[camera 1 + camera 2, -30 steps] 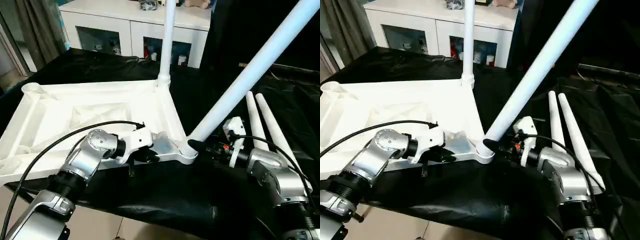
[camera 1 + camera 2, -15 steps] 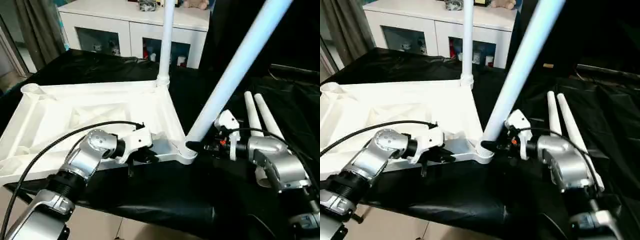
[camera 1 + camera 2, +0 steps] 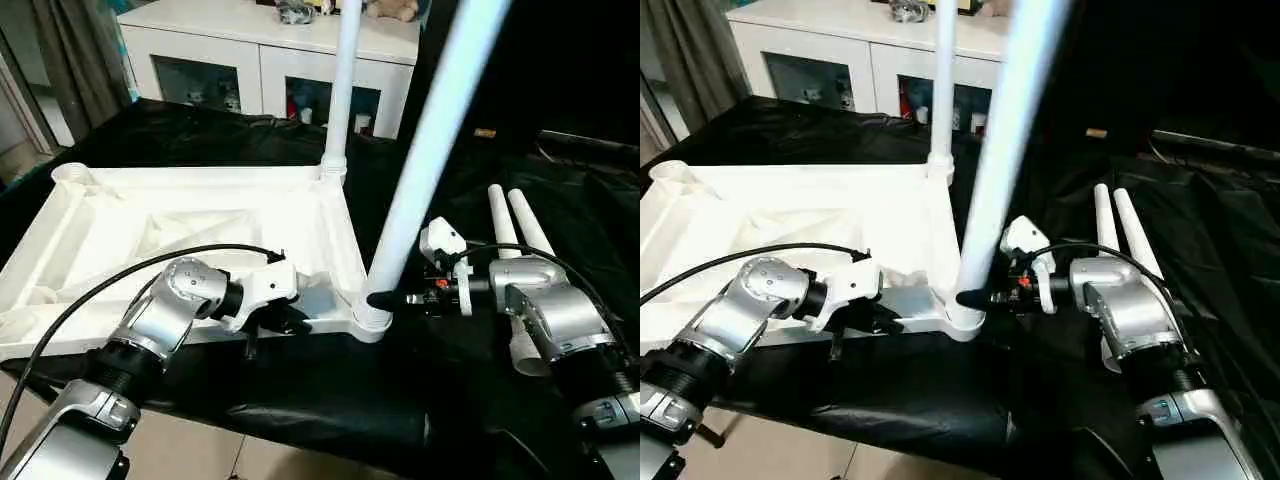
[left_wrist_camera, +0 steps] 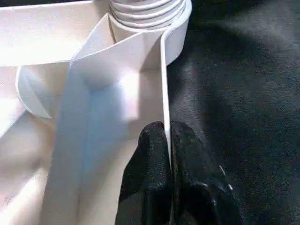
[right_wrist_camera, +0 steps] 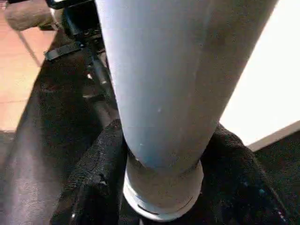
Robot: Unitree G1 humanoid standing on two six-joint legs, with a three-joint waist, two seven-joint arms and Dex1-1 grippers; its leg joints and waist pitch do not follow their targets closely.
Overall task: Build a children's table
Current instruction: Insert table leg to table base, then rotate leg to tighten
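At the near corner of the upturned tabletop (image 3: 200, 215), the right pincer (image 3: 385, 298) grips the smooth white leg (image 3: 420, 170) low, just above its socket. The left pincer (image 4: 167, 154) pinches the thin smooth rim. Two spare tapered legs (image 3: 515, 225) lie on the black-draped bench (image 3: 330, 390).

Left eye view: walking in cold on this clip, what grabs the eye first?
A long white leg rises steeply from the tabletop's near corner socket, the right gripper clamped around its base. The left gripper pinches the tabletop's near rim beside it. Another leg stands upright in the far corner, and two spare legs lie on the black cloth behind the right arm.
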